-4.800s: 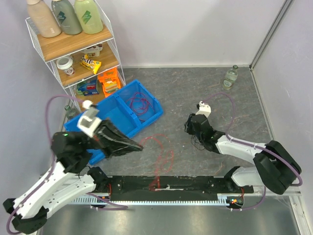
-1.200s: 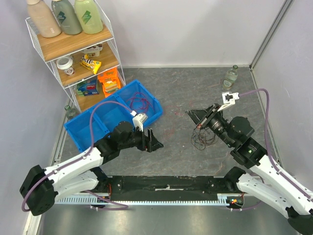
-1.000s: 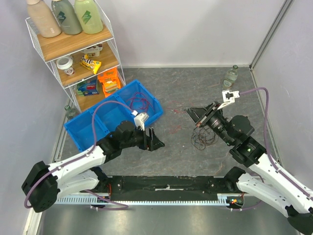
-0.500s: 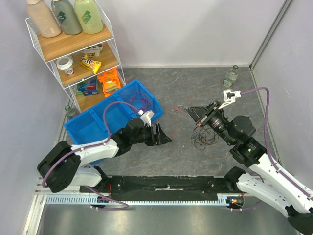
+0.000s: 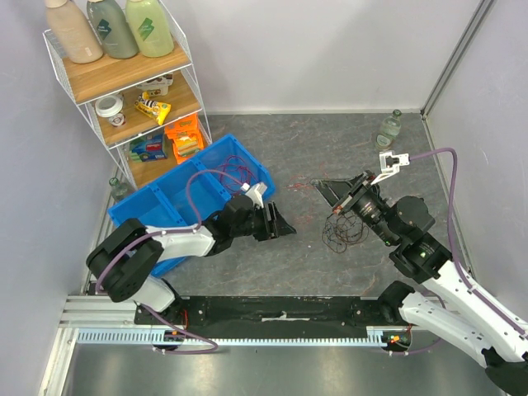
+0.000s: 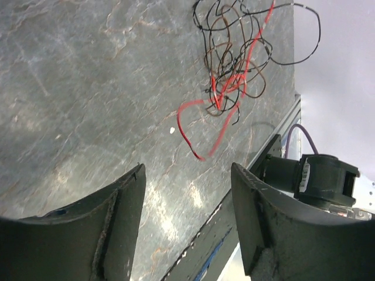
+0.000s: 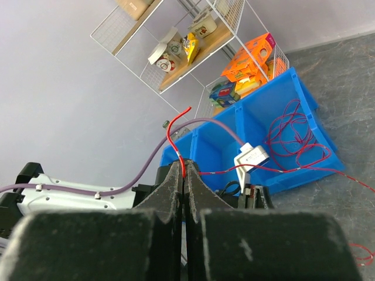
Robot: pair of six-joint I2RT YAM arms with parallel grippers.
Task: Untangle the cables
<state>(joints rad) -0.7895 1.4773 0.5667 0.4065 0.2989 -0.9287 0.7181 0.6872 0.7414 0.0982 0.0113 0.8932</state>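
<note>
Cables (image 5: 342, 231): R gripper (image 7: 184, 170) clamped tight on one red wire (image 7: 177, 136), end poking past tips. L gripper (image 6: 187, 170) gapes, gripping nothing. We see a loopy black-brown-red scribble near R gripper; more red strands in blue bin (image 7: 258, 117). Shelf (image 5: 124, 74) labels too small to read.

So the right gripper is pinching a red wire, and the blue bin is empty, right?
Not empty. The right gripper does pinch a red wire, but the blue bin has a bunch of reddish wires in one compartment; the right wrist view shows it.
</note>
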